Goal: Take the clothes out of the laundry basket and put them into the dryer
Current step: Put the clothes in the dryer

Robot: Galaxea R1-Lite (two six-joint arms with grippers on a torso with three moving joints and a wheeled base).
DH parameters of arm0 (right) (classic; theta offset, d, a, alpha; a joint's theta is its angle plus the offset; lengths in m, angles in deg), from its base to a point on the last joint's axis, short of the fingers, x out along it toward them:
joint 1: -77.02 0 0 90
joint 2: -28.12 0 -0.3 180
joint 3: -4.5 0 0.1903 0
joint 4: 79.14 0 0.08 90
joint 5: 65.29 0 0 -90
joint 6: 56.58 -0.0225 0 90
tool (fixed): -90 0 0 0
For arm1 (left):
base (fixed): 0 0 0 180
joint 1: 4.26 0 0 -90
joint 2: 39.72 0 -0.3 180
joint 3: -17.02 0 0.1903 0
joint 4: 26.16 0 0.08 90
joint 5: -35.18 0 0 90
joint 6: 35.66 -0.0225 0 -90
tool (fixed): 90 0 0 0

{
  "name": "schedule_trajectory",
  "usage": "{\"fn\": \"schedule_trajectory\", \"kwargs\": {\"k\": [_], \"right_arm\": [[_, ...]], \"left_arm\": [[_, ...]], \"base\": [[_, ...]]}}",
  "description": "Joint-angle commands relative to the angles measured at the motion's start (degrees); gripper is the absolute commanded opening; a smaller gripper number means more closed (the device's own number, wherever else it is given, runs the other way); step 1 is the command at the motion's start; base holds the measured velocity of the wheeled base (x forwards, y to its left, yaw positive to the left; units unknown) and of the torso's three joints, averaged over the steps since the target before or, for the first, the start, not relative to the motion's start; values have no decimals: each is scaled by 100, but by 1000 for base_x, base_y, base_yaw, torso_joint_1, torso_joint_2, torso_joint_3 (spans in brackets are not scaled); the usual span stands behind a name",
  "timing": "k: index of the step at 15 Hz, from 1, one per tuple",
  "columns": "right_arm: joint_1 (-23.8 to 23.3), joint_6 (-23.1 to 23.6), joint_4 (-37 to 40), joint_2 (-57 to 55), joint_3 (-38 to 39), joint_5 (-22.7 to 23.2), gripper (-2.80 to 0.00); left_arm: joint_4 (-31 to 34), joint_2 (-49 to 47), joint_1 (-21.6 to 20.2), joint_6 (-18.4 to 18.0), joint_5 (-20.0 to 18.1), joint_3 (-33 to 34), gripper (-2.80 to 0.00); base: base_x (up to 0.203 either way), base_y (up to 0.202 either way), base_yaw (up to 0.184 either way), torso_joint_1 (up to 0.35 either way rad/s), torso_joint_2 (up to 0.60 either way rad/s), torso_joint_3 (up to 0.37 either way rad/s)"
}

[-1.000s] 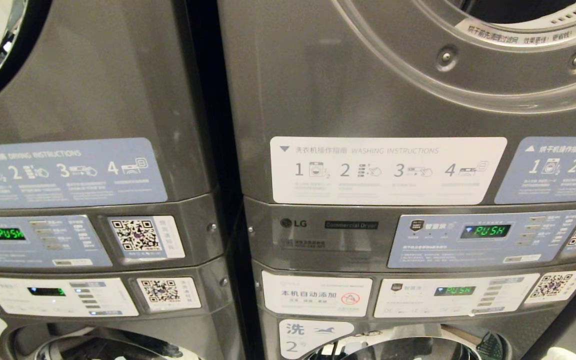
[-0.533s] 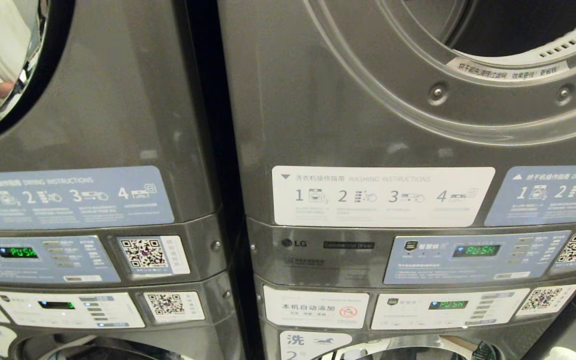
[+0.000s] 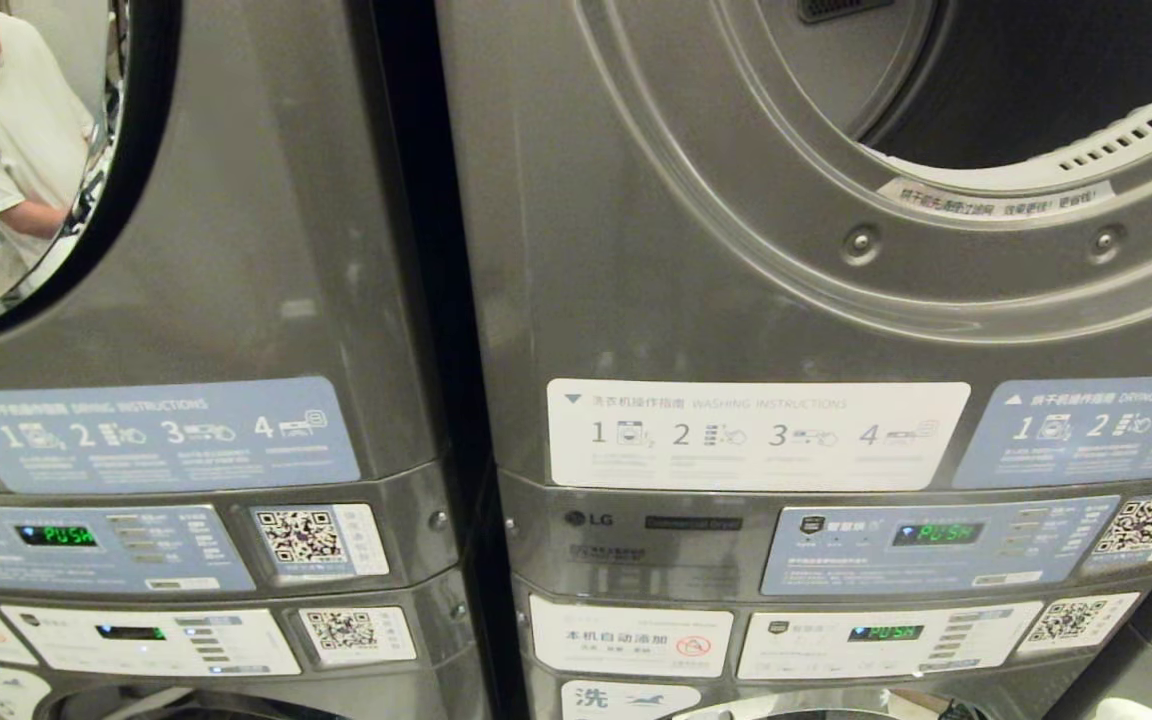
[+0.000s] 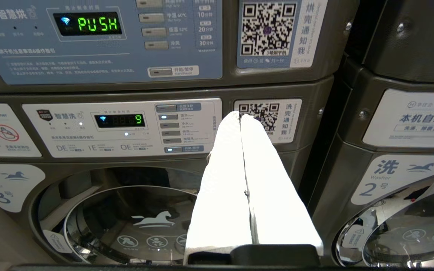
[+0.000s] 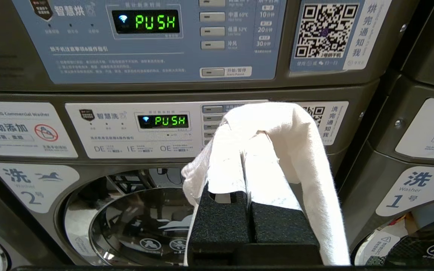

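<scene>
The grey dryer (image 3: 736, 200) fills the right of the head view, its round drum opening (image 3: 1036, 80) dark and uncovered at the top right. Neither gripper shows in that view. In the right wrist view my right gripper (image 5: 244, 150) is shut on a white cloth (image 5: 307, 150), which drapes over both fingertips and hangs down one side, level with the washer's control panel. My left gripper (image 4: 240, 116) is shut with nothing between its white fingers (image 4: 220, 188), facing the neighbouring stack. The laundry basket is out of view.
A second washer-dryer stack stands to the left, its closed round door (image 3: 26, 160) reflecting a person in a pale shirt. A dark gap (image 3: 426, 300) splits the stacks. Control panels (image 3: 936, 535) read PUSH. Glass washer doors (image 5: 138, 226) sit below the grippers.
The whole head view has slid downward as the camera rose, so more of the dryer's drum opening and the left door's reflection show. Nothing in the scene itself has moved.
</scene>
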Motion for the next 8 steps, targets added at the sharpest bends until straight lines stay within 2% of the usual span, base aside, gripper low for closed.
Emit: {"fn": "schedule_trajectory", "kwargs": {"k": [1, 8], "right_arm": [[0, 0, -1, -5, 0, 1, -280], [0, 35, 7, -5, 0, 1, -280]], "left_arm": [[6, 2, -1, 15, 0, 0, -280], [-3, 2, -1, 147, 9, 0, -280]], "base": [[0, 0, 0, 144, -324, -173], [0, 0, 0, 127, -259, -135]]}}
